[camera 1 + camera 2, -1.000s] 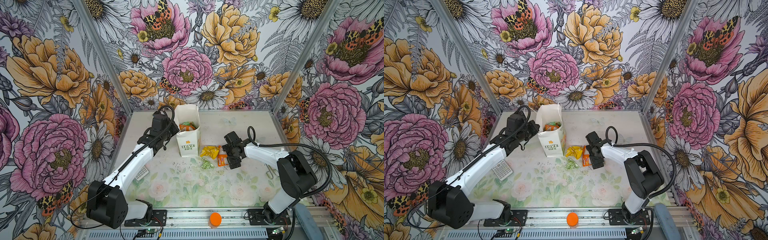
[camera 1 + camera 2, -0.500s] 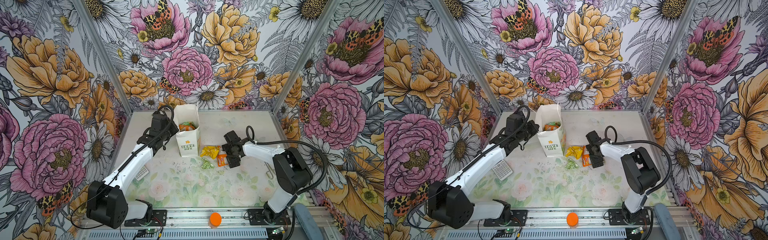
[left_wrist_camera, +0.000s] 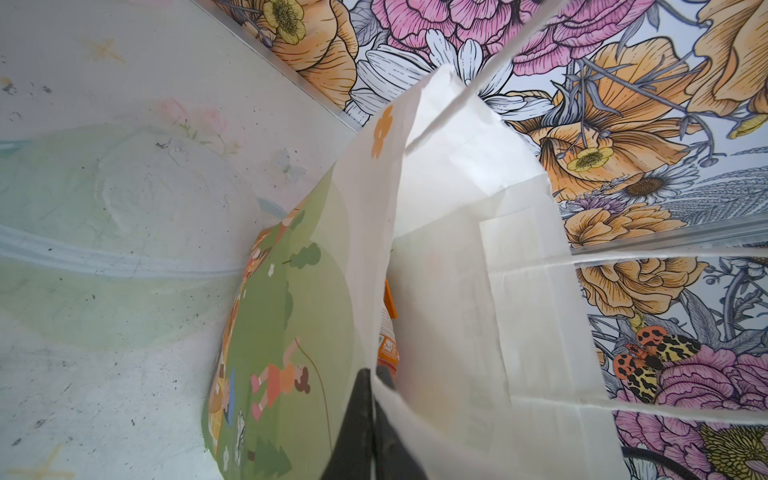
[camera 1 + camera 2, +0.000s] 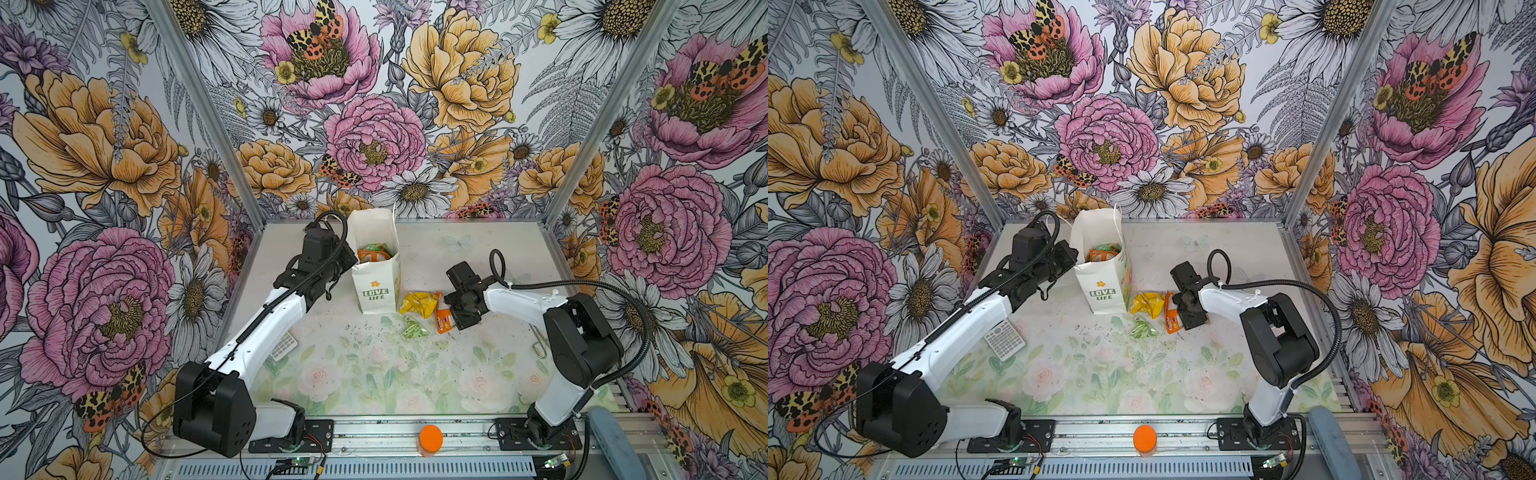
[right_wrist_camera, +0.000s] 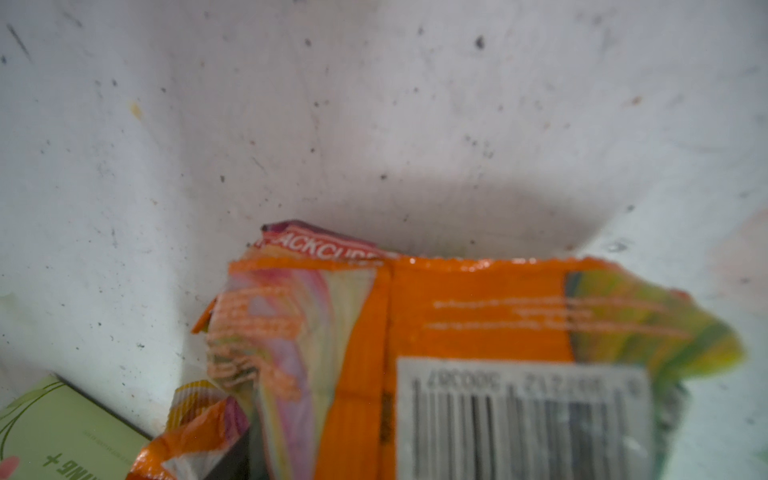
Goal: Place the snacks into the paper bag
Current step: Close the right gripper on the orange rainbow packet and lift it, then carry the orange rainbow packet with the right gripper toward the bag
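The right jaws are sitting over the orange packet [image 4: 443,319] on the desk [image 4: 374,374]; whether they are gripping it cannot be told. Its slick film could slip out, or drag the adjoining yellow packet [image 4: 419,302]. Farther back, the left jaws are clamping the paper bag [image 4: 376,286] rim; a knock risks tipping it.

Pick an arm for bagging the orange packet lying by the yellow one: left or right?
Right. The right gripper is down at the orange packet, which fills its wrist view. The left gripper is shut on the paper bag rim, apparently steadying it.
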